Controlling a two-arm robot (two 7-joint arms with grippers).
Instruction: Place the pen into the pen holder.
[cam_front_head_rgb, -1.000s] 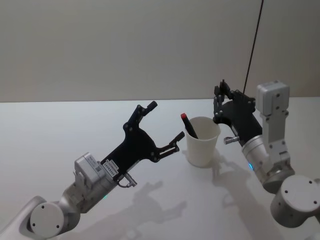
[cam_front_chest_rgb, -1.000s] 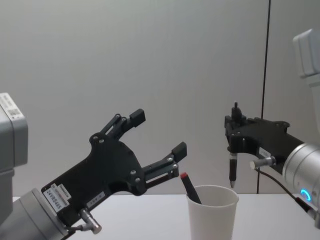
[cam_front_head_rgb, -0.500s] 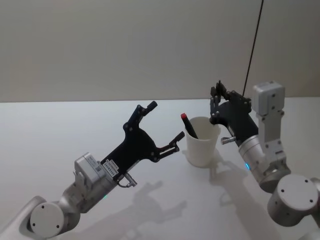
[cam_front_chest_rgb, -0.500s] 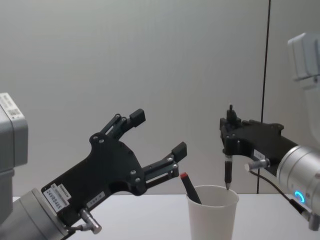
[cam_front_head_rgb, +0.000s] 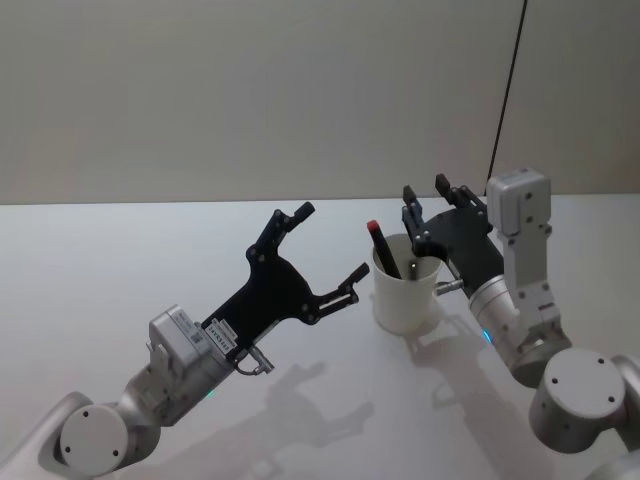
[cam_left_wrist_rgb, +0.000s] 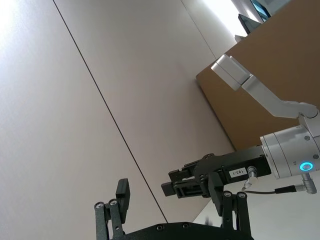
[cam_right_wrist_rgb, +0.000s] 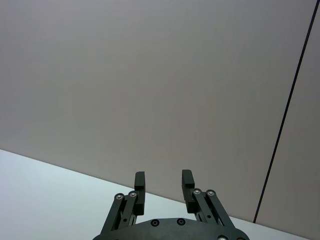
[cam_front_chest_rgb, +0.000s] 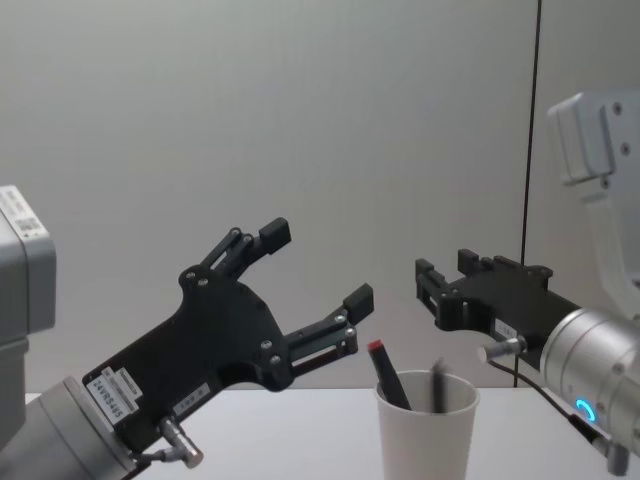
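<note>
The pen holder (cam_front_head_rgb: 406, 283), a plain white paper cup, stands upright on the white counter (cam_front_head_rgb: 120, 260) between the two arms, and it now carries two pens: a red-capped pen (cam_front_head_rgb: 382, 246) leaning toward the robot's left side of the rim, and a dark pen (cam_front_chest_rgb: 440, 388) blurred inside the mouth, its upper end showing just above the rim in the chest view. The right hand (cam_front_head_rgb: 424, 218) hangs just above and behind the cup with its fingers parted and nothing between them; the right wrist view shows the same empty gap. The left hand (cam_front_head_rgb: 325, 247) hovers left of the cup, spread wide and holding nothing. A pen of this kind looks light, stiff and smooth, so it is best pinched across the barrel near its middle, and the thin paper cup would likely tip or dent under a sideways knock. Against the pictures of a second and half a second ago, the right hand then stood higher and farther right, closed on the dark pen held point-down over the cup; it has since come down toward the rim and opened, and the pen has dropped in, while the left hand has not shifted
</note>
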